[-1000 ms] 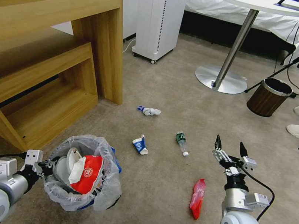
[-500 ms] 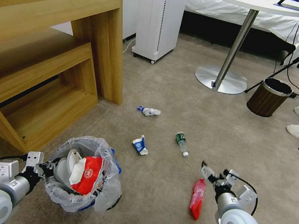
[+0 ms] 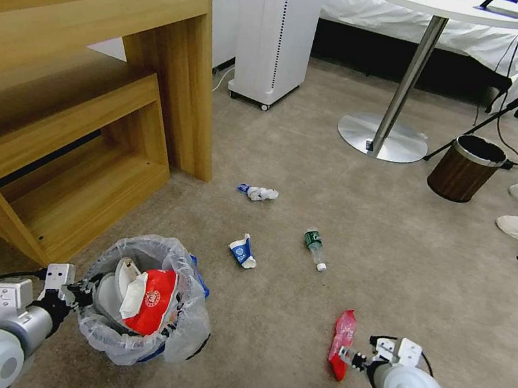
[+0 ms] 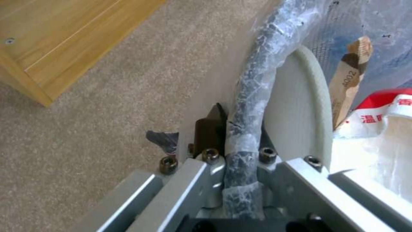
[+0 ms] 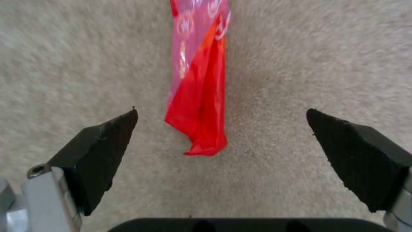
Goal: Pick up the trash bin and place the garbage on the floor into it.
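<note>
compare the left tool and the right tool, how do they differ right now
The left tool is shut on the rim of the trash bin; the right tool is open and holds nothing. The left tool sits beside the wooden bench, gripping the bag-wrapped rim; the right tool is low over the carpet, its black fingers either side of the red plastic wrapper, apart from it. Only the right one is low, near the floor.

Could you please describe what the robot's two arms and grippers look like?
Both arms are glossy white with rounded joints and silver metal wrists, each trailing a black cable. The left gripper and right gripper have silver brackets; the right's fingertips are black and wedge-shaped.
</note>
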Tool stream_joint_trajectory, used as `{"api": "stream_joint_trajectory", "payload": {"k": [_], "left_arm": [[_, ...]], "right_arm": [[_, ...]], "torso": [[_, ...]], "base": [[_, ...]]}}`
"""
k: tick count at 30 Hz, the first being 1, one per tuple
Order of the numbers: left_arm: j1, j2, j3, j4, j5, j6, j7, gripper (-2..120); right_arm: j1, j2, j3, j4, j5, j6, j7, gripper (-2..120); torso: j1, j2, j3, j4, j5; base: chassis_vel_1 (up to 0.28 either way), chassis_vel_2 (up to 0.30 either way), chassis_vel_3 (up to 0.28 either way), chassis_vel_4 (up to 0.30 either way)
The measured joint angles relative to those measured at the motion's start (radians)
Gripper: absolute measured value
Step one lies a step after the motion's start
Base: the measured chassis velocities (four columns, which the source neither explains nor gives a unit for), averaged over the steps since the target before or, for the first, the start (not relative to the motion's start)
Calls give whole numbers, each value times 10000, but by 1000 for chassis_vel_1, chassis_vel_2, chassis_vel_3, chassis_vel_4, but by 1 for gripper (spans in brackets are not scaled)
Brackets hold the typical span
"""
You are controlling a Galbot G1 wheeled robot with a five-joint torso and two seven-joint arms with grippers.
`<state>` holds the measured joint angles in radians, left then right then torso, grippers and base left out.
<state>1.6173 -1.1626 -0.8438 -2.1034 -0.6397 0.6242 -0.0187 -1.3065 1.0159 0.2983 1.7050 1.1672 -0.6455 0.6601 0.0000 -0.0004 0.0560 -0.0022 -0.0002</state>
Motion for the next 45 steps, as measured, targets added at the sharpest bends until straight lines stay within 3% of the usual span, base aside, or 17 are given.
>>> {"api": "stream_joint_trajectory", "payload": {"k": [4,14,26,35,37,42,45], "left_arm": [[106,-97,-52,-20,144,-72,25,0],[224,-239,-122,-87,281,-151,66,0],[178,-294,-50,-134,289,-240,105,0],[162,-302,-42,-30,331,-325,157,0],[96,-323,-2,31,356,-340,164,0],[52,-324,15,46,357,-346,168,0],[41,-283,9,53,340,-346,168,0]], "right_arm": [[659,-179,-785,-958,-354,-8,-350,100],[1455,-255,-1671,-1779,-1152,367,-890,93],[1741,52,-2324,-2769,-2265,1419,-1549,48],[1603,-66,-2311,-2649,-2480,1691,-1671,18],[1486,-108,-2280,-2592,-2610,1806,-1751,6],[1348,-154,-2274,-2601,-2944,2246,-2033,0],[1002,-397,-2058,-2137,-3121,3478,-3255,0]], "torso": [[0,0,0,1,0],[0,0,0,1,-1],[0,0,0,1,-1],[0,0,0,1,-2],[0,0,0,1,-1],[0,0,0,1,0],[0,0,0,0,1]], "base": [[0,0,0,0],[0,0,0,0],[0,0,0,0],[0,0,0,0],[0,0,0,0],[0,0,0,0],[0,0,0,0]]}}
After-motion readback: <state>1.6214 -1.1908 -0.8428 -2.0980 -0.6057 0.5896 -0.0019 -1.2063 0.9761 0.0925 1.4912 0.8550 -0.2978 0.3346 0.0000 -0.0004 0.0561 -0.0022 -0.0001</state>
